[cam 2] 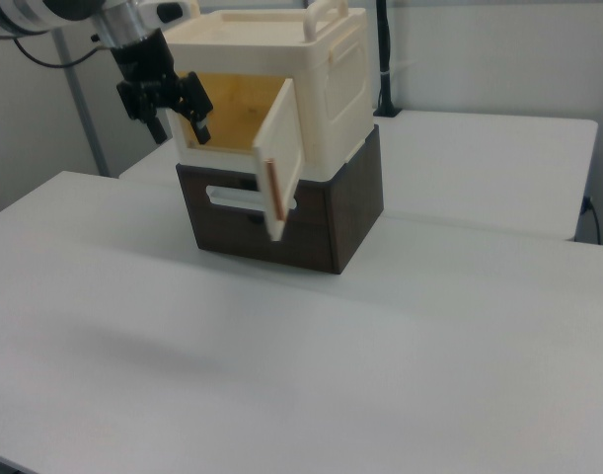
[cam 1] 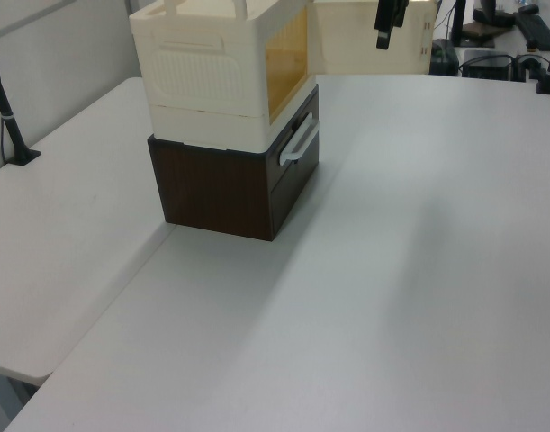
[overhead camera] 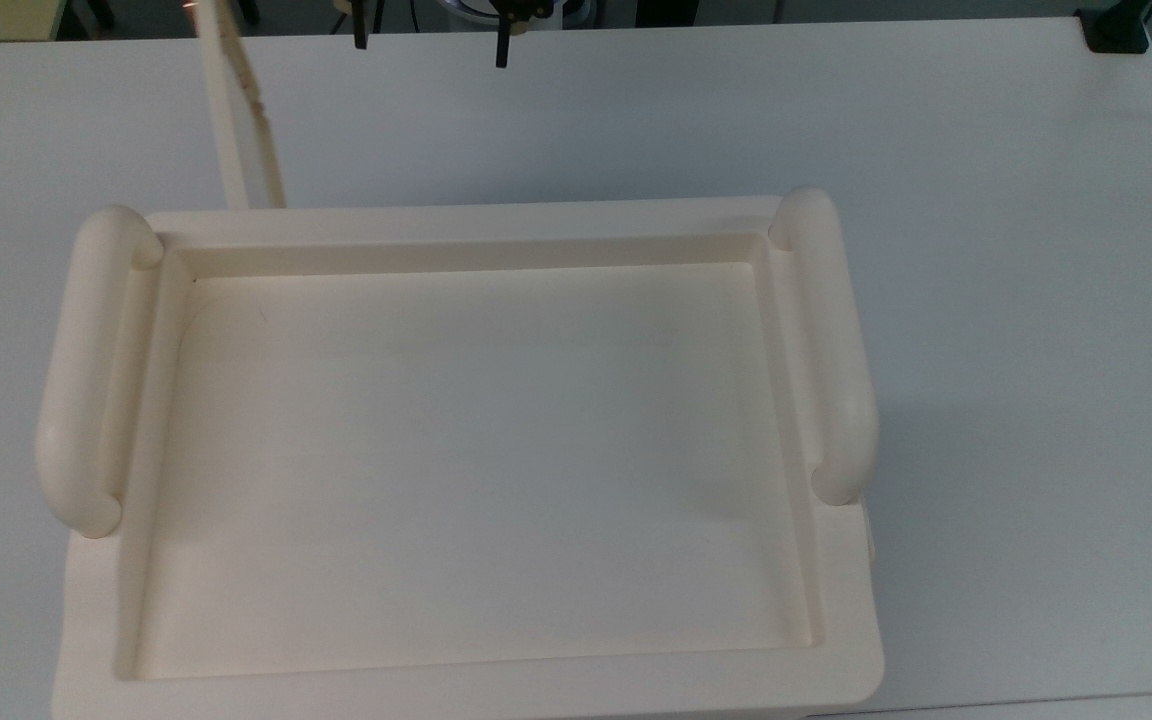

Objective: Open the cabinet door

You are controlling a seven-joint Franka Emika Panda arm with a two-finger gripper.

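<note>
Right view shows me the cabinet door [cam 2: 279, 156] swung wide near the middle top, so the yellow inside shows. My gripper [cam 2: 179, 111] hangs at upper left, fingers spread, holding nothing. I think it let go because the door looks open enough.

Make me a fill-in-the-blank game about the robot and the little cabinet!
1. The cabinet door is swung ____.
2. The cream cabinet sits on top of a dark ____ box.
3. The gripper holds ____; its fingers are apart.
4. In the top view, ____ rounded handles sit on the cabinet's top.

Missing words: open; brown; nothing; two
</note>
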